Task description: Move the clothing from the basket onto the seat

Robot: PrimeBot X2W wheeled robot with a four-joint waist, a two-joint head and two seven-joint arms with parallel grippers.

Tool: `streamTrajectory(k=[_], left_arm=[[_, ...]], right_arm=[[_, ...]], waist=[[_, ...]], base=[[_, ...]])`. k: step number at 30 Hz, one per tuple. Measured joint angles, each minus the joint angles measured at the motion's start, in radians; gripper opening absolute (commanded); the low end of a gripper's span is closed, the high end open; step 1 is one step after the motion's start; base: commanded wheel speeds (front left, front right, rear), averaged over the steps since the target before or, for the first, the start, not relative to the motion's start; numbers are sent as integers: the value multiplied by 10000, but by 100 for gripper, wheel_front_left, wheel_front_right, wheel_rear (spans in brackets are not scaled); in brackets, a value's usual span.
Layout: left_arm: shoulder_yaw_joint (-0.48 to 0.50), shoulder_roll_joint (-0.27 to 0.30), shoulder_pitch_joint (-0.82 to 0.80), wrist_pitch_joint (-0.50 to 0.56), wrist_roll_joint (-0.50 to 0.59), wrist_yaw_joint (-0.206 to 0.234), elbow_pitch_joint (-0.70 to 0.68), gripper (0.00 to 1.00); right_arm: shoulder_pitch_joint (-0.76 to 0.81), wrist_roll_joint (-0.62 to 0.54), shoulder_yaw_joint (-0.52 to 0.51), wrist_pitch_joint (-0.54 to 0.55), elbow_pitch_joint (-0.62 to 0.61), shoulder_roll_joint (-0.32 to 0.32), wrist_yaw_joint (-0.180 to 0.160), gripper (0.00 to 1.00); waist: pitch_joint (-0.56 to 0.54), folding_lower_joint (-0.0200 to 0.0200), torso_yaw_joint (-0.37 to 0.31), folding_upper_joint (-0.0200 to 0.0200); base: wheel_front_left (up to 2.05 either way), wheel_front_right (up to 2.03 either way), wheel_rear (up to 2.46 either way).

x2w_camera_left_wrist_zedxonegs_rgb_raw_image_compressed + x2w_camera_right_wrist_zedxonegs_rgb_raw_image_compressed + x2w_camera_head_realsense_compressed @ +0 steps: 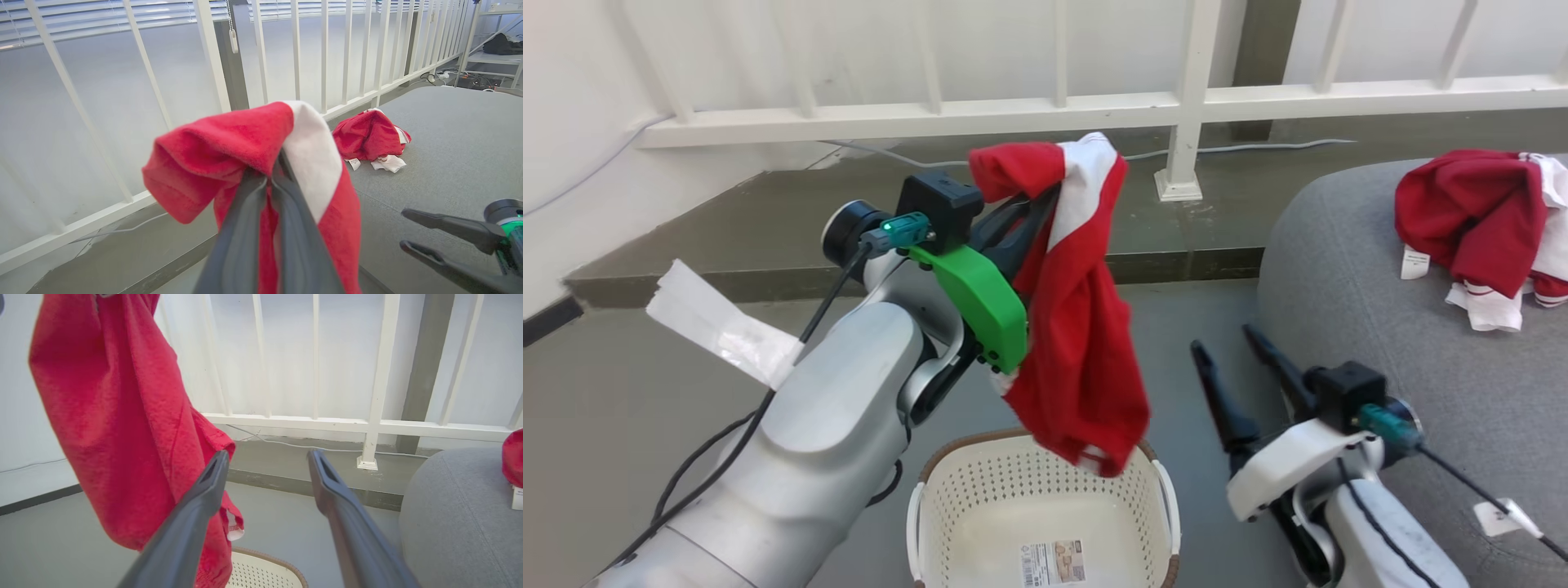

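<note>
My left fingers (1023, 219) were pressed tight on a red garment (1078, 327), held up high and dangling, its lower end hanging over the far rim of the basket (980, 490) on the floor! Just right of that, my right fingers (1213, 388) were spread wide, holding nothing, beside the seat (1380, 343). Near the seat's far edge lay a second red garment (1470, 212), crumpled.
</note>
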Motion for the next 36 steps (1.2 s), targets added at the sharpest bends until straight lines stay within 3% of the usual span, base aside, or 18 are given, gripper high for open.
streamTrajectory(k=[10,27,28,29,30,31,36], left_arm=[[-297,-167,-25,180,2,-2,-510,0],[-792,-278,-50,395,10,-25,-1605,0],[-805,-290,-50,397,0,-25,-1632,0],[-811,-301,-50,410,0,-25,-1647,0],[-811,-311,-49,433,0,-25,-1662,0],[-811,-313,-49,437,0,-25,-1676,0],[-757,-313,-25,449,-19,25,-1685,0]], right_arm=[[-779,263,1248,6,460,-27,86,100],[-1669,629,2274,8,1220,-86,174,100],[-1689,671,2309,8,1262,-88,174,69],[-1737,732,2349,8,1300,-92,174,27],[-1804,782,2387,8,1323,-98,174,10],[-1856,819,2414,8,1327,-98,174,0],[-1993,895,2437,8,1434,-100,176,0]], waist=[[90,0,403,0],[170,1,446,0],[175,1,441,0],[181,1,436,0],[186,1,431,0],[191,0,425,0],[214,1,389,0]], base=[[0,0,0],[0,0,0],[0,0,0],[0,0,0],[0,0,0],[0,0,0],[0,0,0]])
